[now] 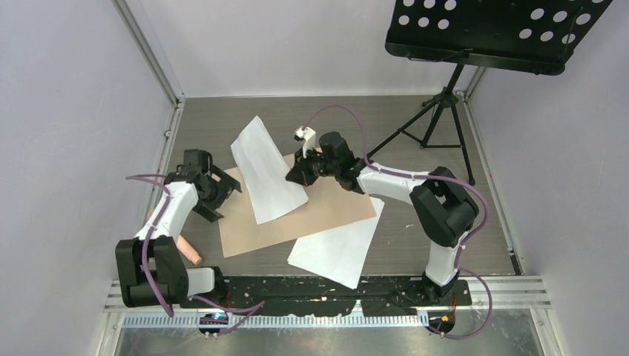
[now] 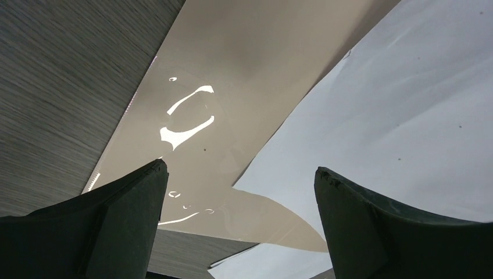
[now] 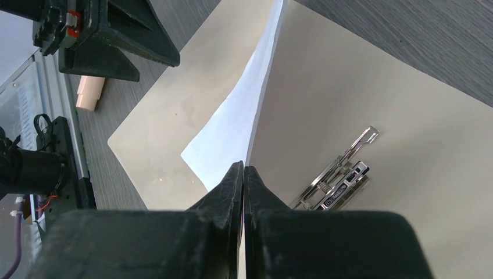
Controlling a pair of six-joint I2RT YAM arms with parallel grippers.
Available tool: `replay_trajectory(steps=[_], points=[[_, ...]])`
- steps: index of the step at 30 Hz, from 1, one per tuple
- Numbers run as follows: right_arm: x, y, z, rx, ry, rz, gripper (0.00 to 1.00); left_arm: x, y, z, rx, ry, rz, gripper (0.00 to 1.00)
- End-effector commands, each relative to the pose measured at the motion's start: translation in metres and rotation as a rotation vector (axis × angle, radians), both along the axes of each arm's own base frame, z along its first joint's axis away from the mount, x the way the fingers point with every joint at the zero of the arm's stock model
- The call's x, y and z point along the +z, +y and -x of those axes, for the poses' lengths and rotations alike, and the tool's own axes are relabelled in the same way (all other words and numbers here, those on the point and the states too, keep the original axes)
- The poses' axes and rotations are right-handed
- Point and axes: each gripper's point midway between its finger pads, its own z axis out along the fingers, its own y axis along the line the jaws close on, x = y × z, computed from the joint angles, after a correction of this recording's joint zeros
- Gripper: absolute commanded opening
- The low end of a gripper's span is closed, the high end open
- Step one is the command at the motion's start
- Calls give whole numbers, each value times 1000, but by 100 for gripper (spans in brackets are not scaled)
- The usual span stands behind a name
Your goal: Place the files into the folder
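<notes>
Folder (image 1: 245, 222): tan card, open and flat on the table (image 1: 445, 245), with a metal clip (image 3: 340, 177) on its inner face.

Sheet one (image 1: 263, 167): plain white. I have one edge pinched tight in my right pincer (image 3: 243, 171). It is raised on a slant over the folder and bowed.

Sheet two (image 1: 337, 248): white, flat on the table, touching the folder's near right edge. Partly under it.

The left gripper (image 1: 226, 200) hangs low with jaws wide apart, while the right gripper (image 1: 291, 178), arm stretched forward-left, pinches a sheet of paper (image 1: 267, 174).
</notes>
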Motion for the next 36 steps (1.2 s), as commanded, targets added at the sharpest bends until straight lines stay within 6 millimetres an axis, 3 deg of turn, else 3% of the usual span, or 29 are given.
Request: replay_trajectory(steps=[1, 5, 10, 14, 17, 22, 28, 36], points=[[22, 4, -4, -9, -71, -65, 6, -1, 6, -5, 6, -33, -25, 95], [31, -8, -16, -64, -128, -47, 6, -6, -2, 0, -23, -27, 12, 94], [44, -16, -13, -57, -182, -35, 5, -6, 1, 16, -8, 38, -81, 90], [54, -29, -16, -111, -235, -20, 6, 1, -13, 11, -35, 44, -163, 78], [61, -34, -17, -121, -269, -8, 6, 6, -9, 9, -30, 102, -252, 72], [59, -34, -9, -78, -266, 1, 6, 2, -4, 11, -11, 112, -282, 75], [61, -38, 17, -9, -243, -15, 5, -2, -6, 20, -31, 119, -236, 82], [56, -41, 43, 40, -215, 11, 5, -5, -1, 32, -30, 105, -197, 84]])
